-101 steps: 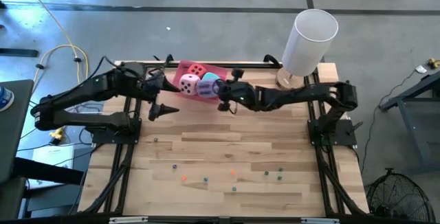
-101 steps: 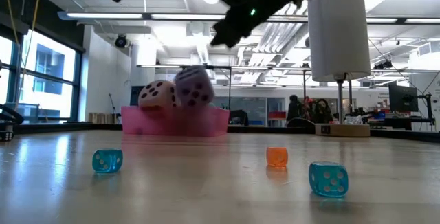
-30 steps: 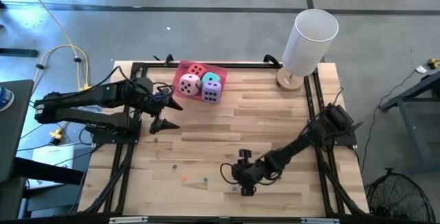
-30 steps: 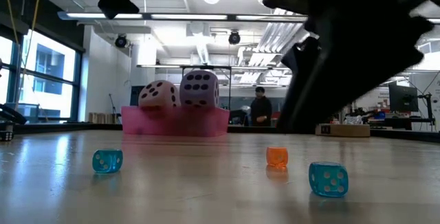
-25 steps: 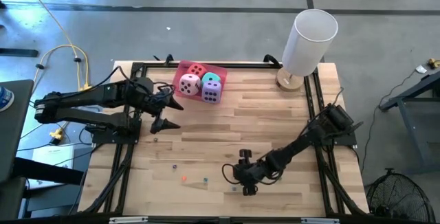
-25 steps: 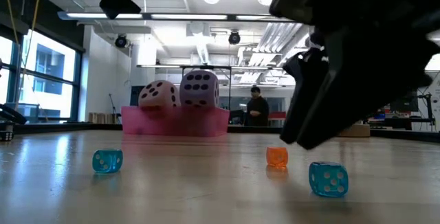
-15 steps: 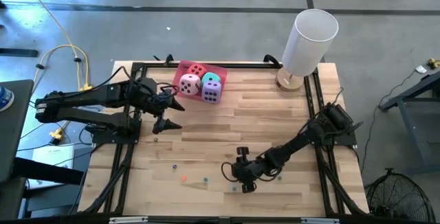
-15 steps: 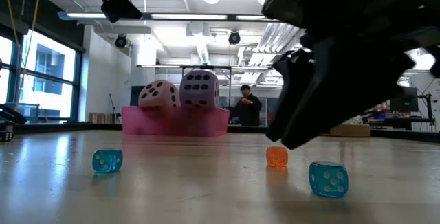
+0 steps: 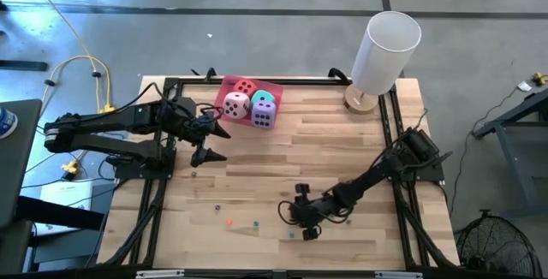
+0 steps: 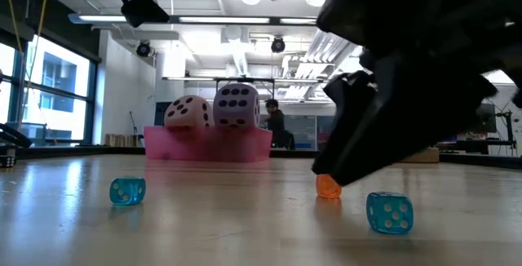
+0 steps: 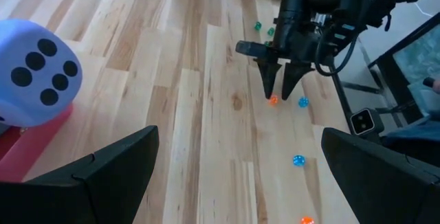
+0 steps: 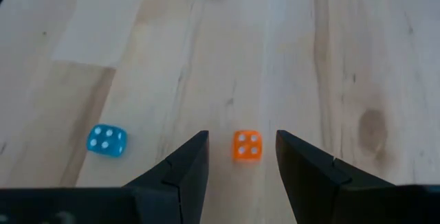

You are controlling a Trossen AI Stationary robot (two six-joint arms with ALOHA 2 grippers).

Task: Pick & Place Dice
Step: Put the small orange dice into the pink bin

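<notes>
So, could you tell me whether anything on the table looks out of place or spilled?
Yes: small dice lie scattered loose across the table's near half, such as an orange one and a blue one, while the big dice sit in the pink tray. The right gripper is open over the orange one.

Table-level and two wrist cameras share the orange die [image 12: 247, 145]
</notes>
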